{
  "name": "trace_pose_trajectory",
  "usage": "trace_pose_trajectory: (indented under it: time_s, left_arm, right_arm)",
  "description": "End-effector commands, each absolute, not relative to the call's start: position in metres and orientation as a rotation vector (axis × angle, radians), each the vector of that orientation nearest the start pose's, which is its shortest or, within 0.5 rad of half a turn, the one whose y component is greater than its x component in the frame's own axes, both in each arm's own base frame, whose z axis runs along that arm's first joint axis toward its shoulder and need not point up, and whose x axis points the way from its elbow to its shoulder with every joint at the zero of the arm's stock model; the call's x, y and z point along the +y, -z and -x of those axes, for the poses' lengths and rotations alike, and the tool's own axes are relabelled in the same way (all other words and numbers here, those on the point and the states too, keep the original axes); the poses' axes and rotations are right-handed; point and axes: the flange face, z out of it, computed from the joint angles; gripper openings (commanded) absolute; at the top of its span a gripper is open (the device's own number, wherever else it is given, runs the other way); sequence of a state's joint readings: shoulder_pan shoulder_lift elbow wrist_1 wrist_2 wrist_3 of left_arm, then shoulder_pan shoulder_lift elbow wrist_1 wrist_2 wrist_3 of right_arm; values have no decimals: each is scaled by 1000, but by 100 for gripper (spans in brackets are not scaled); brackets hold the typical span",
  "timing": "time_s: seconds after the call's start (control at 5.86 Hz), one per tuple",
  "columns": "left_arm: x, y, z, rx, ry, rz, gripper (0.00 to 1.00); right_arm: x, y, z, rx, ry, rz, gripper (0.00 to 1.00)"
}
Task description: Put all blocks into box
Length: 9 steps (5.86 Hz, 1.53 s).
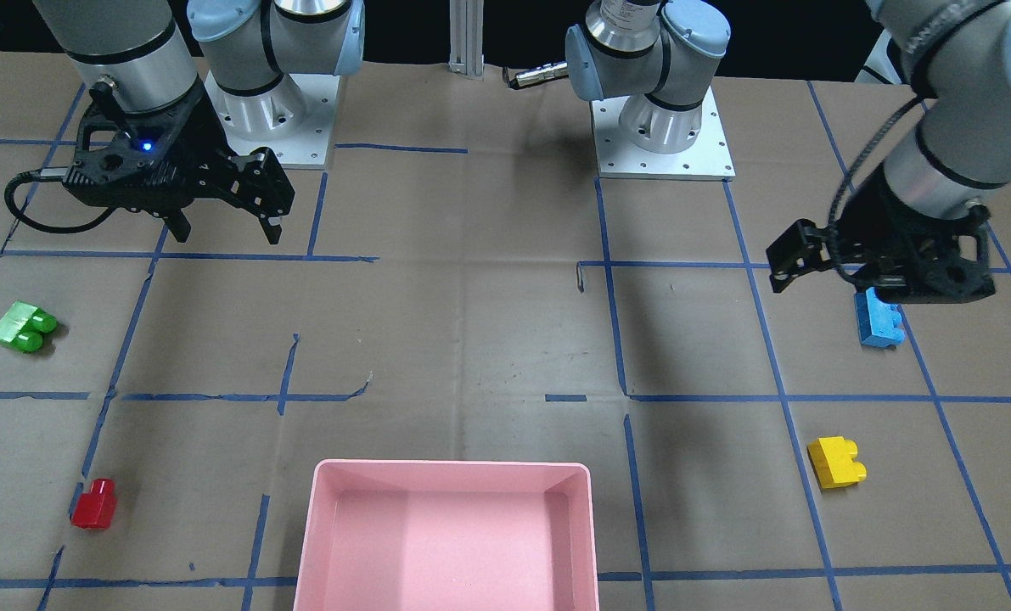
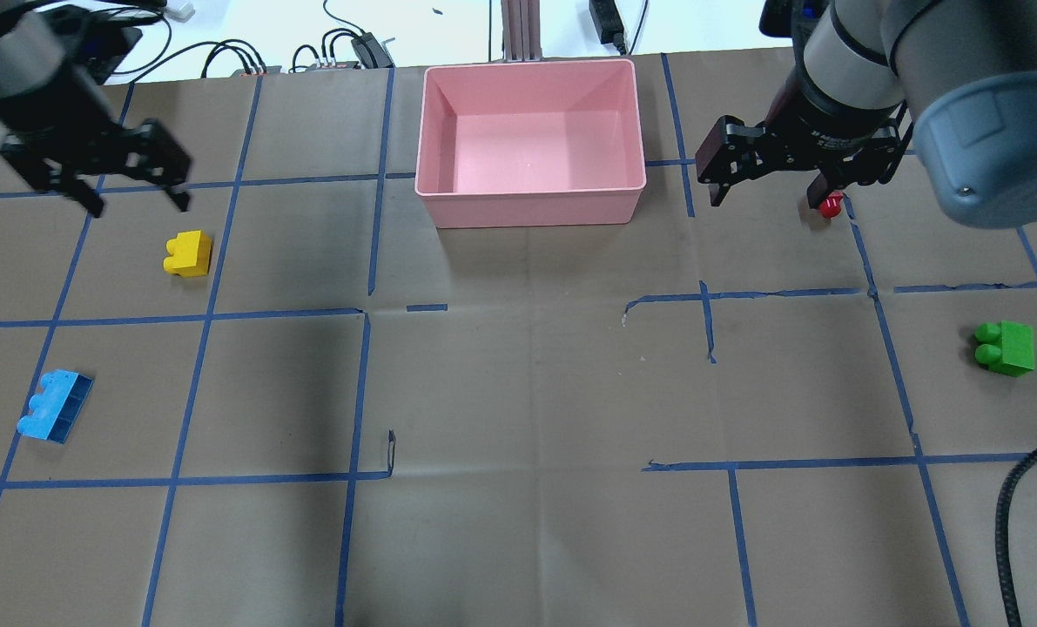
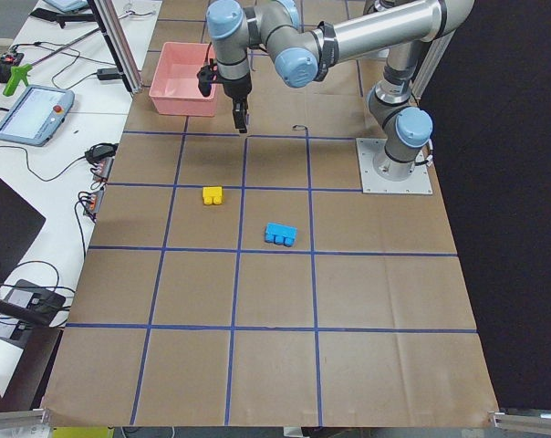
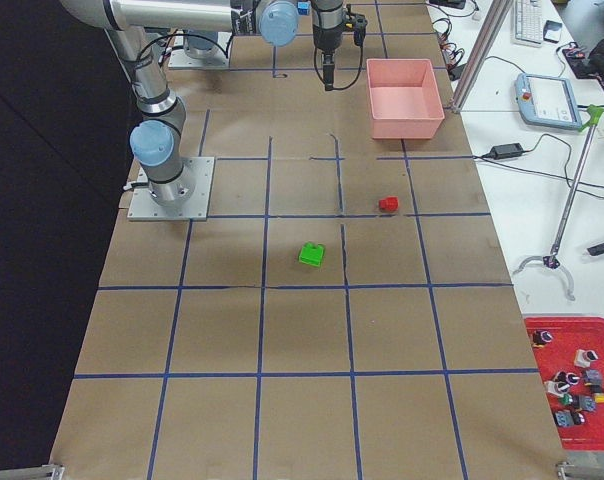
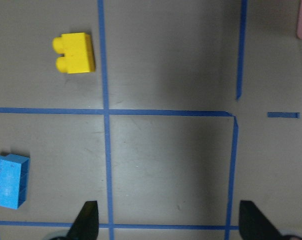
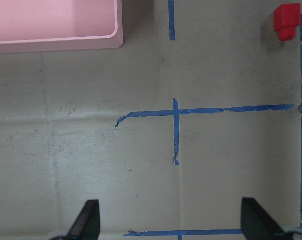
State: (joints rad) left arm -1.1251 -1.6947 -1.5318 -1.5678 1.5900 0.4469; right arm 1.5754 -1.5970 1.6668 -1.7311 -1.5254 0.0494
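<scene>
The pale pink box [image 2: 531, 207] stands empty at the table's far middle. The yellow block [image 2: 189, 253] and the blue block [image 2: 54, 406] lie on the left. The green block [image 2: 1006, 347] and the red block [image 2: 830, 206] lie on the right. My left gripper [image 2: 139, 205] is open and empty, in the air on my side of the yellow block [image 5: 75, 52]. My right gripper [image 2: 766, 193] is open and empty, in the air on my side of the box and the red block [image 6: 287, 20], which it partly hides from overhead.
Brown paper with blue tape grid lines covers the table. Both arm bases [image 1: 665, 127] stand on white plates at the robot's side. Cables and devices [image 2: 344, 48] lie beyond the table's far edge. A teach pendant [image 3: 34, 114] rests on the side bench.
</scene>
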Motion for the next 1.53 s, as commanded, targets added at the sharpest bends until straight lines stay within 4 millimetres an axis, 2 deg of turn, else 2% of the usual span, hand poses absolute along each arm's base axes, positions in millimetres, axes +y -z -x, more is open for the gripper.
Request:
trace_pose_trajectory:
  time_s: [0.0, 0.17, 0.34, 0.51, 0.68, 0.85, 1.02, 1.36]
  left_arm:
    - [-513, -427, -221, 3189, -153, -65, 99]
    - [-506, -415, -266, 3185, -125, -133, 98]
    - [-509, -392, -296, 3180, -107, -193, 98]
    - [-505, -374, -310, 3200, -134, -196, 98]
    - [-500, -351, -305, 3188, -115, -204, 98]
    - [-493, -326, -300, 3156, -64, -219, 98]
    - [-484, -302, -290, 3169, -73, -217, 98]
    - [-473, -260, -280, 3155, -65, -323, 98]
  right_arm:
    - [-493, -471, -136, 3092, 179, -72, 100]
    - [-510, -459, -126, 3090, 263, -59, 100]
    - [-516, -461, -88, 3116, 298, 180, 100]
    - [-519, -457, -11, 3133, 259, 245, 100]
    - [-513, -433, 74, 3138, 193, 183, 100]
    - [-496, -413, 133, 3133, 159, 196, 100]
    - [-481, -401, 169, 3128, 134, 164, 100]
    - [-475, -347, 203, 3114, 89, 45, 100]
